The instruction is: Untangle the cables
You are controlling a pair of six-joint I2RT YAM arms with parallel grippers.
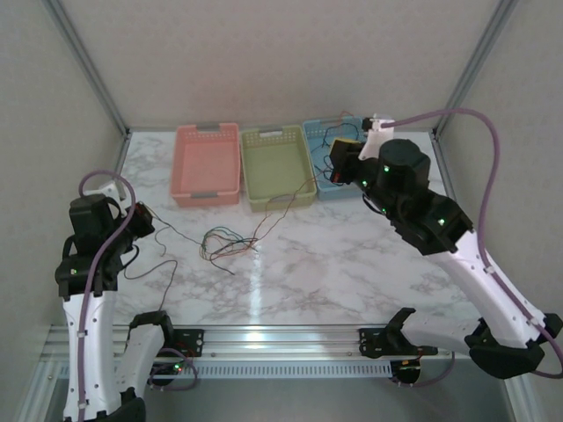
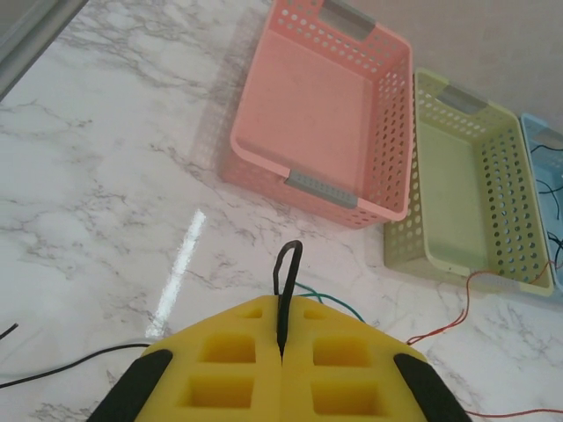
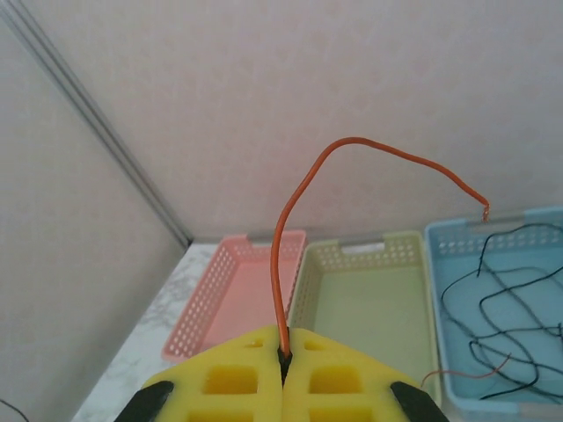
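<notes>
The cables lie in a loose tangle (image 1: pixel 227 243) of black, red and green strands on the marble table (image 1: pixel 352 264). My left gripper (image 1: pixel 141 219) hangs at the table's left. Its yellow jaws (image 2: pixel 281 306) are shut on a black cable (image 2: pixel 288 264) that loops out past the tips, and a green cable (image 2: pixel 345 304) trails behind it. My right gripper (image 1: pixel 339 156) is raised over the blue basket (image 1: pixel 318 180). It (image 3: pixel 283 341) is shut on a red cable (image 3: pixel 290 229), which arcs up and to the right. That red cable (image 1: pixel 295 191) runs down across the green basket's front to the tangle.
Three baskets stand in a row at the back: pink (image 1: pixel 207 163), green (image 1: pixel 277 165) and blue. The blue basket (image 3: pixel 528 264) holds several black cables (image 3: pixel 501 325). Side walls and metal posts close in the table. A rail runs along the near edge (image 1: pixel 281 337).
</notes>
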